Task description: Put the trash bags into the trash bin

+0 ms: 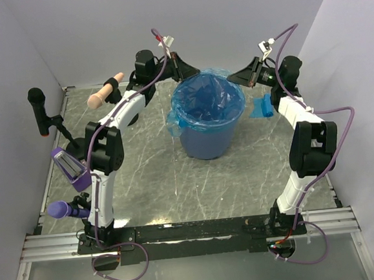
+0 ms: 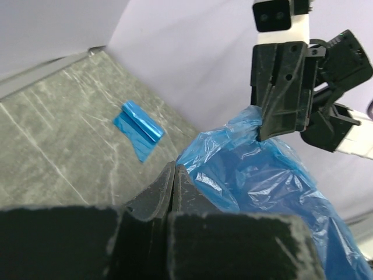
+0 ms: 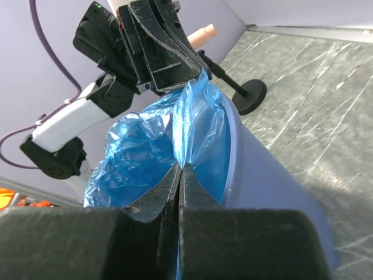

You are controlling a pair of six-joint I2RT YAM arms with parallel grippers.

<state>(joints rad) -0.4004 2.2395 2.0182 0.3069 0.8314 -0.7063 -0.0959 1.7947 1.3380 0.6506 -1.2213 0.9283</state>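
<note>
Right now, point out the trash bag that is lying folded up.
The small folded trash bag on the table, right of the trash bin. The other trash bag is spread open inside the bin, draped over its rim.

Soft, even light; near-foreground blur in wrist views.

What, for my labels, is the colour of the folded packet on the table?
Bright blue; the folded packet shows best in the left wrist view.

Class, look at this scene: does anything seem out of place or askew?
The translucent blue film bag sits askew in the round blue plastic bucket, sagging down one side. A small folded blue film packet lies outside it.
</note>
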